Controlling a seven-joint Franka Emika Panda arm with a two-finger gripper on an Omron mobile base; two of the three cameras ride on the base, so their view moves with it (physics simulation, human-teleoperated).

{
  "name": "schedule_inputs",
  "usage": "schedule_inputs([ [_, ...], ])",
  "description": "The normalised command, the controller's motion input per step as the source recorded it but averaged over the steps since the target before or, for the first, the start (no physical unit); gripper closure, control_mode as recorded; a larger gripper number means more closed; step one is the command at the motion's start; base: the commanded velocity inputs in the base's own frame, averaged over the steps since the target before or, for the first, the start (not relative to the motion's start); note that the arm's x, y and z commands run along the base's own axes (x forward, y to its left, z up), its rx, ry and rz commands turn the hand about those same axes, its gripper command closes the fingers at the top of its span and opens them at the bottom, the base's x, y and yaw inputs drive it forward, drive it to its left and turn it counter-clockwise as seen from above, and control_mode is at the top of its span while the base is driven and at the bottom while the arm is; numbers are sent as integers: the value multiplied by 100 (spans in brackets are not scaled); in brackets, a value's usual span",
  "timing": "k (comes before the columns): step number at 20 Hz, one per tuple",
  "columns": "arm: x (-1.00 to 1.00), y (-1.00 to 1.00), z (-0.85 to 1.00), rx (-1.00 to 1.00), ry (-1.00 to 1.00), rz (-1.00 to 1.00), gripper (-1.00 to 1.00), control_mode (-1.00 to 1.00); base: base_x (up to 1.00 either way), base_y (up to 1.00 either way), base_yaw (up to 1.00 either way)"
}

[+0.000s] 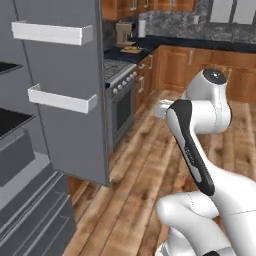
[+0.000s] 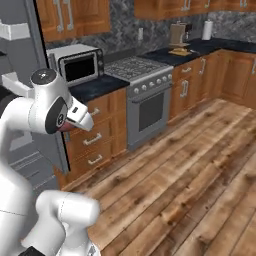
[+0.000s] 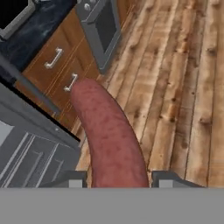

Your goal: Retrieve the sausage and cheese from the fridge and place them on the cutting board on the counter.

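The sausage (image 3: 109,135) leaves both fingertips in view, and the far cutting board (image 1: 131,49) is perhaps too small to make out.

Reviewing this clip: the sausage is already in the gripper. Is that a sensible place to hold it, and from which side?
Seems sensible. The sausage is slim, long and slightly curved, so pinching across its narrow width suits it. The gripper is shut on it near one end, a finger on each flank, the rest sticking straight out. A hold nearer the middle might steady it more when setting it down.

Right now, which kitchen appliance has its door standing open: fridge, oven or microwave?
The fridge: its grey door with two white bins is swung wide over the floor. The oven and the microwave both have their doors shut flat.
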Motion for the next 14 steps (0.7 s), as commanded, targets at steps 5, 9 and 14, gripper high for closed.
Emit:
schedule_inputs([
  [5, 0, 0, 0, 0, 0, 0, 100, 100, 14, 1, -88],
  [9, 0, 0, 0, 0, 0, 0, 100, 100, 28, 0, -66],
  [14, 0, 0, 0, 0, 0, 0, 100, 100, 92, 2, -35],
])
